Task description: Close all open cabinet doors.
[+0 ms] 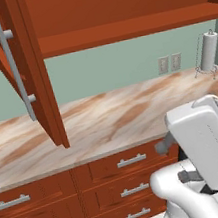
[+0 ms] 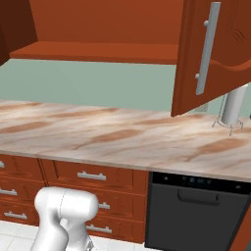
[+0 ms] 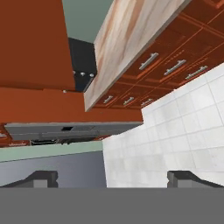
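Two reddish-brown arched-panel wooden cabinet doors (image 1: 26,75) (image 2: 215,54) are seen open (rigid, hinged, light); pushing near the grey bar handle (image 1: 12,62) is advised. The hand (image 3: 112,177) is spread wide, empty.

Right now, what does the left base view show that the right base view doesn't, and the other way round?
Left base view alone: two pale wall sockets on the green wall. Right base view alone: a black appliance front under the counter. Both share the marbled beige countertop, the open reddish-brown wooden cabinet doors with long grey bar handles, the white paper towel roll on its wire stand, and the low wooden drawers with silver handles.
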### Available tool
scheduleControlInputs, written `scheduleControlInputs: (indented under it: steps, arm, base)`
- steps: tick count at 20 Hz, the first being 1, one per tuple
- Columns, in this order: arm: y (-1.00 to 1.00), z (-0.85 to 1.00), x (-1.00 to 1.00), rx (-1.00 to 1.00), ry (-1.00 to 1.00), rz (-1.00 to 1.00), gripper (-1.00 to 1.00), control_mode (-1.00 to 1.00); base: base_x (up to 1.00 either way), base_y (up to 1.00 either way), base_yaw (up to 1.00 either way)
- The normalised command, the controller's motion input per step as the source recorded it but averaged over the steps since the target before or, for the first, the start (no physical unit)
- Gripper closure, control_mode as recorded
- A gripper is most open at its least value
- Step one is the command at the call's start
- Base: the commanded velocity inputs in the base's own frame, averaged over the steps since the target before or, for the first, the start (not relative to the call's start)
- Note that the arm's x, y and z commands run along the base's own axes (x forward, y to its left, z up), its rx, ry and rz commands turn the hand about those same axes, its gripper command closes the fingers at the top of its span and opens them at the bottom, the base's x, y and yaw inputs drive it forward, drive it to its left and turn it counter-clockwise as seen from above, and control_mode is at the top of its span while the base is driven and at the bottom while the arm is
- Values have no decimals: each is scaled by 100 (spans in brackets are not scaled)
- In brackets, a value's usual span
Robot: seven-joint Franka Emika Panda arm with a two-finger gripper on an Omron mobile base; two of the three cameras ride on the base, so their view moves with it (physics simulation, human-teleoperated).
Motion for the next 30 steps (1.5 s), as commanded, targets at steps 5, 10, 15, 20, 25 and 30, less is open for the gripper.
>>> scheduleControlInputs:
  steps: [5,10,15,20,25,30]
  arm:
    - [25,0,-21,0,0,3,-100,-100]
    - [42,0,-2,0,0,0,-100,-100]
    - [52,0,0,0,0,-3,-100,-100]
    - [58,2,16,0,6,-17,-100,-100]
    - [47,1,29,0,10,-23,-100,-100]
    - [34,0,33,2,10,-27,-100,-100]
  base:
    - [0,0,0]
    - [0,0,0]
    - [0,0,0]
    - [0,0,0]
    - [0,0,0]
    - [0,0,0]
